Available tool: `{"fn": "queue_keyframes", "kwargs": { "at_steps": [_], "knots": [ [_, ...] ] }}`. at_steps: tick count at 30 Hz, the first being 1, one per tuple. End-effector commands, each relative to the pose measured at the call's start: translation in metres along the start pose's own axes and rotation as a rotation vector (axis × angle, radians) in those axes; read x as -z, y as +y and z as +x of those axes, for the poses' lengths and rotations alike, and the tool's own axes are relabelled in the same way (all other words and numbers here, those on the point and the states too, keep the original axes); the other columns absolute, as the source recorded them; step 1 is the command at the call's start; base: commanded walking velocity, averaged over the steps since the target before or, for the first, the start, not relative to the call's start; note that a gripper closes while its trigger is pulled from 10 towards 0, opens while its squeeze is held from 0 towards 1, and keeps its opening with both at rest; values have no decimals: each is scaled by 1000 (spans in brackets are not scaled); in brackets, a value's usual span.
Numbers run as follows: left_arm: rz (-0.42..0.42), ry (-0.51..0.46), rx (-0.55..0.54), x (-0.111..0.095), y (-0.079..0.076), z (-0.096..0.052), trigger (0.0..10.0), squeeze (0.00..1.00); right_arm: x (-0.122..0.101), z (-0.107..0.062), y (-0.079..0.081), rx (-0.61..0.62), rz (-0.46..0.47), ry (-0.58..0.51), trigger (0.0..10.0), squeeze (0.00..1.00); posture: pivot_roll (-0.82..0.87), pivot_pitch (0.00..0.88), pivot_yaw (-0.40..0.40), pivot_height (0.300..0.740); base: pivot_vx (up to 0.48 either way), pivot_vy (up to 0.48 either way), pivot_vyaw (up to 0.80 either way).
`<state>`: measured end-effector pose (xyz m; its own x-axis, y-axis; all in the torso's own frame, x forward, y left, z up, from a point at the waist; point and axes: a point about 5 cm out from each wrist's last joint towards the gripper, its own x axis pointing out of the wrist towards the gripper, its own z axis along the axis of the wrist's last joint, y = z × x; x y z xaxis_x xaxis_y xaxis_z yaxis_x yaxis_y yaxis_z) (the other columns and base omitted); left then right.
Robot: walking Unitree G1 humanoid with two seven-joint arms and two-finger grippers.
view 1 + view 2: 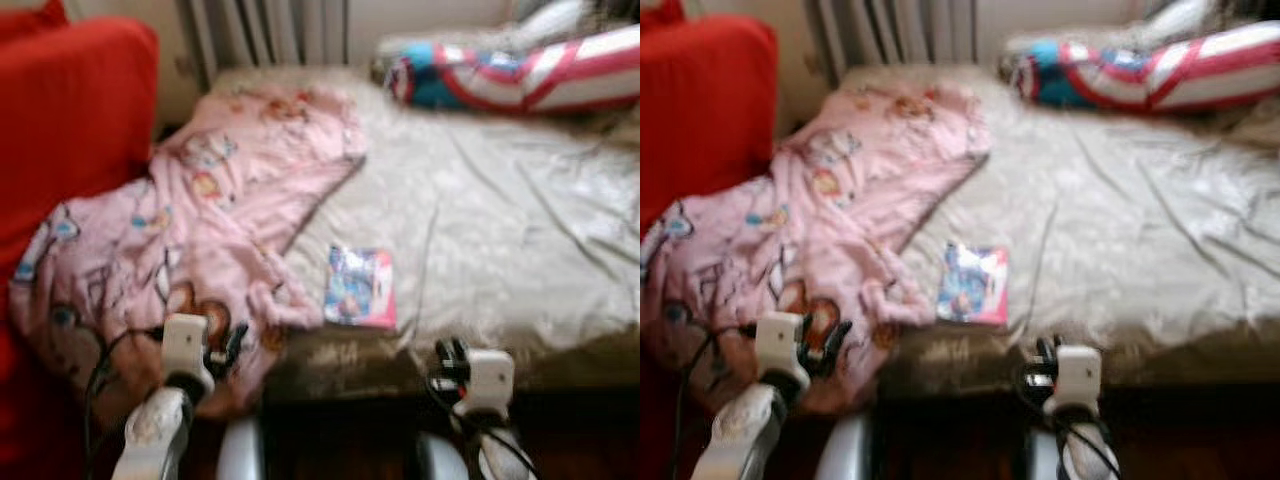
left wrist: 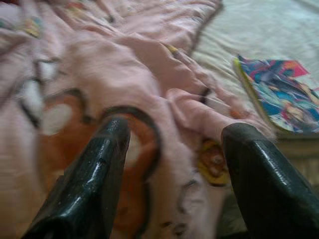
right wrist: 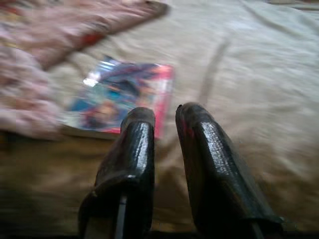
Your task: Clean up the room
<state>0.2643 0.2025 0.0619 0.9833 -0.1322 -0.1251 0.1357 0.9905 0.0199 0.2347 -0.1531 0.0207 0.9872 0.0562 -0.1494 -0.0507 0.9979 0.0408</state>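
A pink cartoon-print blanket (image 1: 200, 230) lies crumpled over the left side of a bed with a beige sheet (image 1: 500, 220). A colourful thin book (image 1: 360, 287) lies flat near the bed's front edge, just right of the blanket's edge. My left gripper (image 1: 232, 345) hovers open over the blanket's front part; in the left wrist view its fingers (image 2: 94, 174) stand wide apart above the pink cloth (image 2: 149, 74), with the book (image 2: 284, 97) off to one side. My right gripper (image 1: 450, 358) is at the bed's front edge, shut on nothing, close to the book (image 3: 124, 94).
A red, white and blue striped pillow (image 1: 520, 70) lies at the bed's back right. A large red cushion (image 1: 60, 110) stands left of the bed. A grey curtain hangs against the back wall. The views are blurred.
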Motion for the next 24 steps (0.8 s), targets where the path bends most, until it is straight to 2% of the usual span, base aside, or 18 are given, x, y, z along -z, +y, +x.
{"fn": "queue_keyframes", "kwargs": {
  "at_steps": [1, 4, 18, 24],
  "knots": [
    [16, 1, 17, -1, -4, 1, 10000, 0, -1, -2, -7, 14, -15, -3, 10000, 0, -88, 48, 4, 585, 0, 0, 800],
    [16, 1, 19, -1, -5, 2, 10000, 0, -1, -2, -6, 9, -14, -1, 10000, 0, -88, 48, 4, 585, 0, 0, 531],
    [18, 0, 27, -1, -6, 2, 10000, 0, 0, -2, -6, 13, 2, 5, 10000, 0, -88, 50, 5, 585, 0, 0, 0],
    [19, 1, 26, -1, -6, 2, 10000, 0, -1, -1, -5, 5, -13, 0, 10000, 0, -88, 50, 5, 585, 289, 0, 0]
  ]
}}
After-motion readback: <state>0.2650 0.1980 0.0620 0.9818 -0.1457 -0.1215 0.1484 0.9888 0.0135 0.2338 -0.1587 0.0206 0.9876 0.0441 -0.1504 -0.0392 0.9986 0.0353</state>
